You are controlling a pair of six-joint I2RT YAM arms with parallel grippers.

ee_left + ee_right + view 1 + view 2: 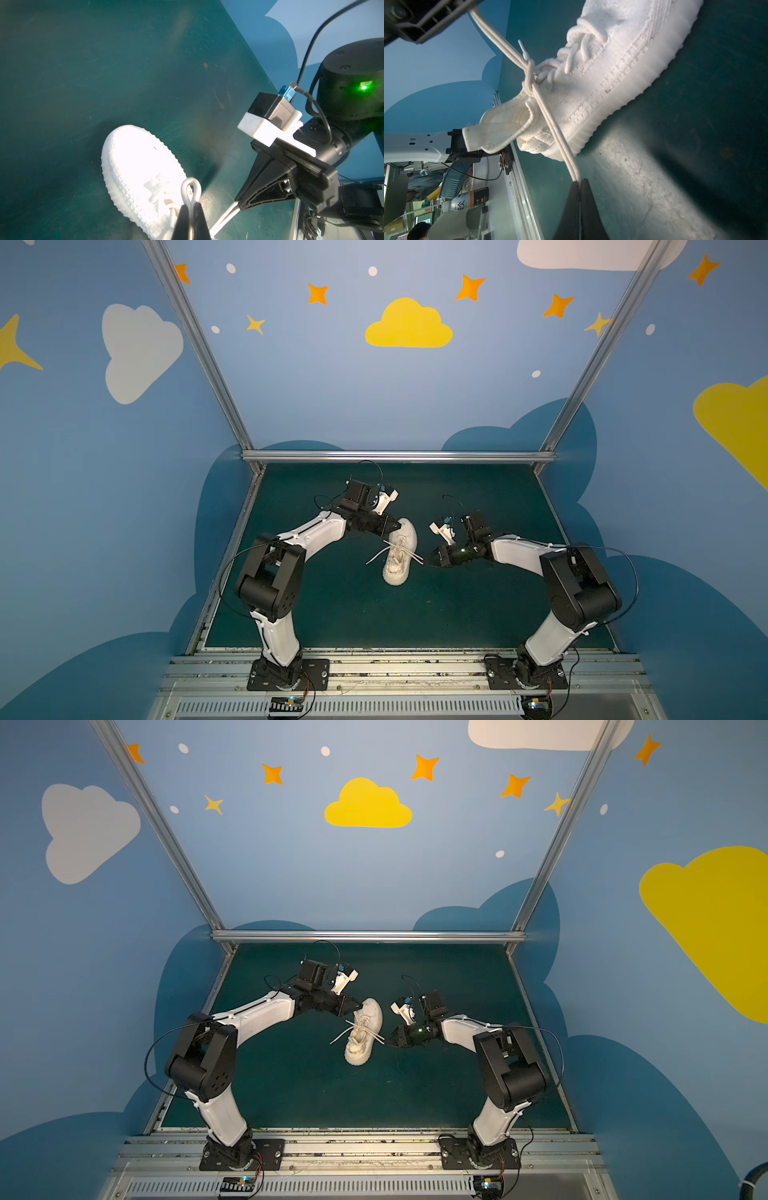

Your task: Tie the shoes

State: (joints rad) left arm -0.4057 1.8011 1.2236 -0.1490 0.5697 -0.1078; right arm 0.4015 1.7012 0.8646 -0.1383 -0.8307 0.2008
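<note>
Both left gripper (397, 526) and right gripper (427, 561) clamped on laces (550, 122), sneaker (399, 568) central on mat (332, 614), edges distant.

Kinda dim in both top views, heavy wide-angle bending of the frame rails (201, 348) toward the corners. Totally blown-out sneaker (141, 166) in the left wrist view. Sharp laces (552, 126) in the right wrist one, blurry black fingertips (588, 207) up close, bright streak across the mat (633, 176).

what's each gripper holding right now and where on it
The left gripper pinches one lace loop just short of its bend; the right gripper pinches the other lace loop at its far end.
</note>
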